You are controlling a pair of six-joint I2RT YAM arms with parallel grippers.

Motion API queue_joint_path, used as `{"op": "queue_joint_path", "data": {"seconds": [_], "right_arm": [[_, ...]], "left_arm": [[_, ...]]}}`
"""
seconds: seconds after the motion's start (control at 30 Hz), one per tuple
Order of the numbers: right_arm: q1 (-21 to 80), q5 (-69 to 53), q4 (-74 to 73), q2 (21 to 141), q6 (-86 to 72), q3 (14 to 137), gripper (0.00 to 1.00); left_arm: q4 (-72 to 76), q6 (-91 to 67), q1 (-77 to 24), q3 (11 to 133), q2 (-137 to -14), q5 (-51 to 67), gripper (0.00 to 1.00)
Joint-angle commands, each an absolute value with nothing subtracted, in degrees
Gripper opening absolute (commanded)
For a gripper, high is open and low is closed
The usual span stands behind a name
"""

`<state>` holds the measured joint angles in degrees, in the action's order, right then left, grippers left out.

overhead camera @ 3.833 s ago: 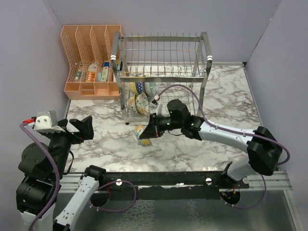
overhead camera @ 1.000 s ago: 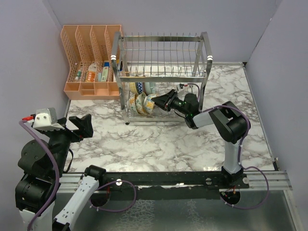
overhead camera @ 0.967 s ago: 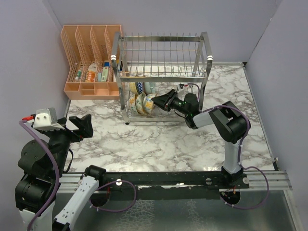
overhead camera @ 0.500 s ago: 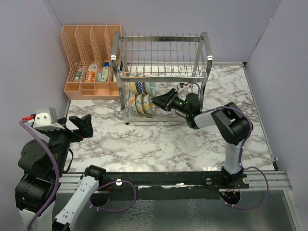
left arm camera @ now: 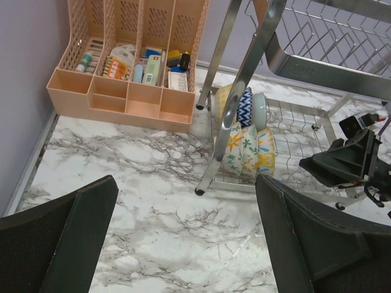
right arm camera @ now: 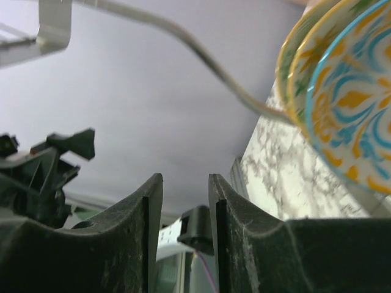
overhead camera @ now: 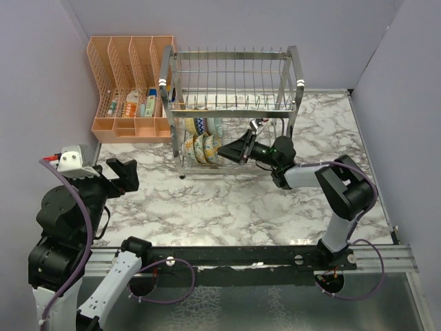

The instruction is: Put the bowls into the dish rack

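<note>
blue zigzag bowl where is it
In the left wrist view, the blue zigzag bowl stands on edge in the back row of the dish rack, lower tier, between a yellow bowl and the pale teal bowl.

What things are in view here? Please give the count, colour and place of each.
bowls: six, five patterned and one pale teal, on edge in the rack's lower tier
rack: one, chrome, two tiers, back centre of the table
organizer: one, peach, left of the rack
small items: several, mixed colours, inside the organizer
table: one, white-grey marble
left end effector: one, black, open, empty, over the table's left side
right end effector: one, black, open, empty, beside the bowls
</note>
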<state>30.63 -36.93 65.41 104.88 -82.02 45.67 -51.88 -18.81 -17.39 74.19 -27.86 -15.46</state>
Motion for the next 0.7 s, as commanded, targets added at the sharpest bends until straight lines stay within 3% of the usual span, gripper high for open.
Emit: {"op": "queue_joint_path", "data": {"seconds": [0.0,0.23,0.4,0.67], "right_arm": [[32.20,-43.25,63.98,98.18,-78.25,41.22,0.37],[37.86,-42.85,39.38,84.45,-60.85,37.63,0.37],[42.41,-35.44,15.81,72.31,-47.22,37.68,0.39],[45.43,-23.87,-8.50,61.62,-36.34,35.62,0.39]], "left_arm": [[-51.16,-20.52,-17.60,72.76,-28.84,-13.05,0.99],[-49.52,-21.50,-17.60,68.92,-29.17,-11.65,0.99],[-48.80,-21.86,-17.64,66.68,-29.60,-11.31,0.99],[-46.02,-24.03,-17.60,60.98,-32.42,-8.26,0.99]]}}
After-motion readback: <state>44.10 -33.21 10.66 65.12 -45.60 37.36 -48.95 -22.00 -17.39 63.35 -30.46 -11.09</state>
